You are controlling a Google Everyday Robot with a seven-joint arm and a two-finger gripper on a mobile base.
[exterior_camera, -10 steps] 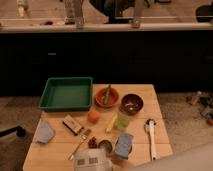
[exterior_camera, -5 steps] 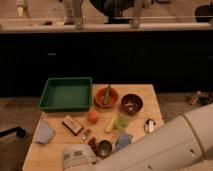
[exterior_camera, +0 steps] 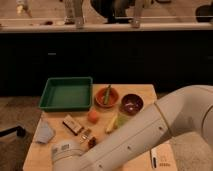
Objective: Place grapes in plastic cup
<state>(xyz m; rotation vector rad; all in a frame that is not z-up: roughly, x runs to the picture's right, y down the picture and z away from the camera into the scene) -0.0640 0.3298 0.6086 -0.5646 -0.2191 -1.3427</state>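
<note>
Though perhaps beside grapes (exterior_camera: 92, 143), hand (exterior_camera: 65, 152) leftward

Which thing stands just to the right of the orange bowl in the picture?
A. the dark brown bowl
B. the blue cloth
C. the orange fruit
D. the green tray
A: the dark brown bowl stands just right of the orange bowl, while the hand is low at the left, near the picture's bottom edge, away from both.
</note>
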